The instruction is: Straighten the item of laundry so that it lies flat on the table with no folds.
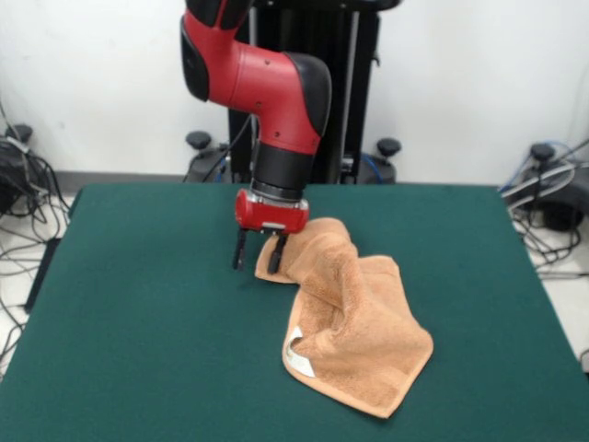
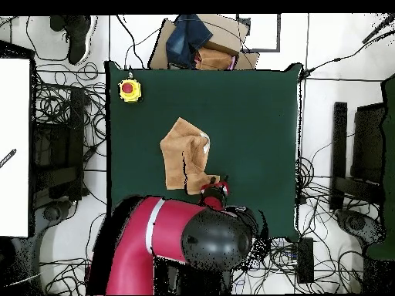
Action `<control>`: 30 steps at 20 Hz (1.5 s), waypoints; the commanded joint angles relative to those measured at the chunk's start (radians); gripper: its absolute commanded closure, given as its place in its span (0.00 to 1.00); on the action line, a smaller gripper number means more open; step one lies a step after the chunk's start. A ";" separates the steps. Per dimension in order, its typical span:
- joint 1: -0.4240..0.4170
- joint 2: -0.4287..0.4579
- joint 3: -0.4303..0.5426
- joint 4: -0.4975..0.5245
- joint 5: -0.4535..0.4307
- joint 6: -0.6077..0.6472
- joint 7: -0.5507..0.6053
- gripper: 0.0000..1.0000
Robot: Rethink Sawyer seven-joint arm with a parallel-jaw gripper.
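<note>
Dark green felt covers the whole table (image 1: 138, 304), and it's way bigger than the two things sitting on it. One of them is the towel (image 1: 354, 341), a tan-orange terry one, lying roughly mid-table and definitely not flat: it's bunched and creased, with a raised ridge running along it. In the front view the far end is pulled up into a hump right at the gripper (image 1: 258, 250), while the near end spreads out onto the felt with a corner pointing at the camera. A small white label (image 1: 296, 354) peeks out at the folded edge on the left side of that near end. The gripper's two dark fingers (image 1: 239, 250) point down at a tilt, with a visible gap between them; one of them touches the lifted towel edge, but I can't tell if the cloth is actually pinched or just brushed. Above it hangs the red and black arm (image 1: 276, 101). From overhead, a yellow box with a red button (image 2: 129, 90) sits at a table corner, well apart from the towel. Cables (image 2: 69, 146) sprawl on the floor around the table.
</note>
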 commanded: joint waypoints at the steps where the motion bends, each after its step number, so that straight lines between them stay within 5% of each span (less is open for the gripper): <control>1: -0.012 0.003 0.085 -0.091 0.017 0.088 0.142 0.00; 5: -0.026 -0.037 0.108 -0.070 0.001 0.138 0.153 0.00; 10: -0.044 -0.295 0.165 0.081 -0.051 0.394 0.137 0.00; 19: -0.074 -0.391 0.212 0.115 -0.067 0.511 0.124 0.00; 30: -0.075 -0.202 0.199 -0.014 -0.051 0.292 0.152 0.00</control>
